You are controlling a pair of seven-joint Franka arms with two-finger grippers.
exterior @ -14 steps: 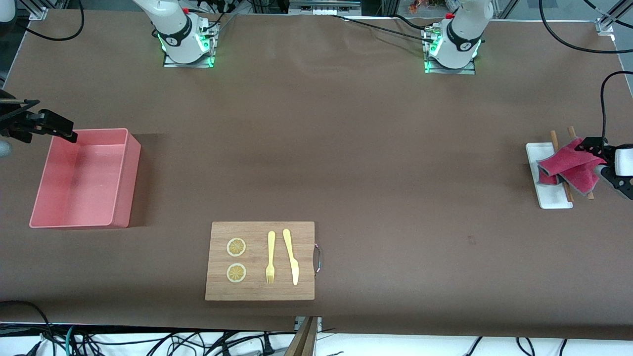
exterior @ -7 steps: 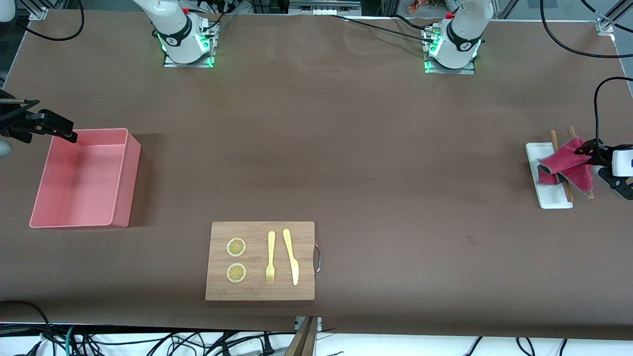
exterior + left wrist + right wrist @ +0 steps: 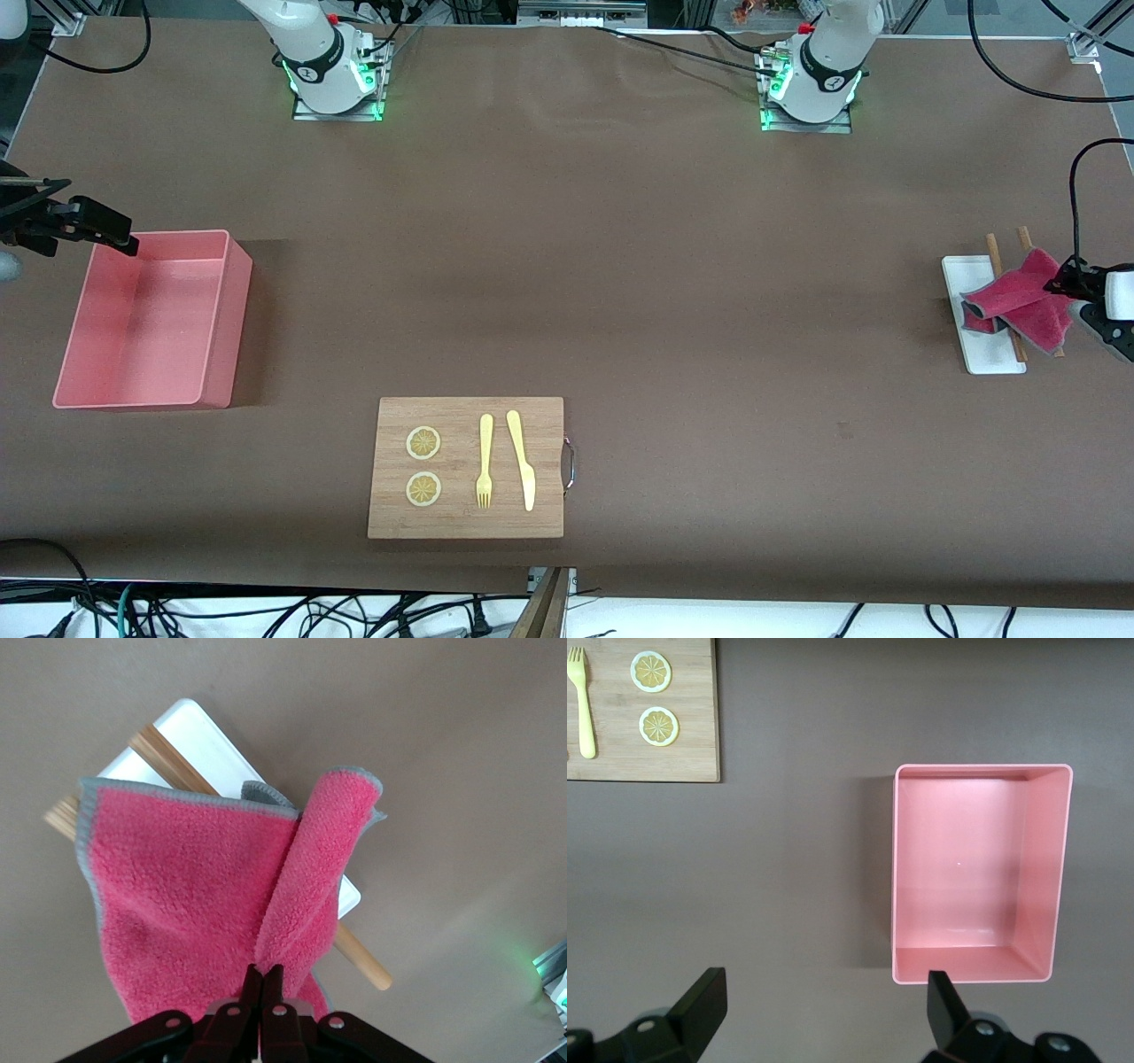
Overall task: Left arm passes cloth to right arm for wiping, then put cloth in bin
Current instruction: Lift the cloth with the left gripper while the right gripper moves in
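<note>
My arms are glossy white with black joint bands, green lights glowing at both bases; my left hand (image 3: 264,979) has slim black fingers with silver screws.

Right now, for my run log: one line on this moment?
left pincer: shut on cloth over tray | right pincer: open above bin

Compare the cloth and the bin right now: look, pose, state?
The cloth is magenta, soft, folded and pinched in the left gripper over the white tray; the bin is salmon, rigid, far larger, standing on the table with nothing in it, the right gripper open beside it. Both are pinkish.
</note>
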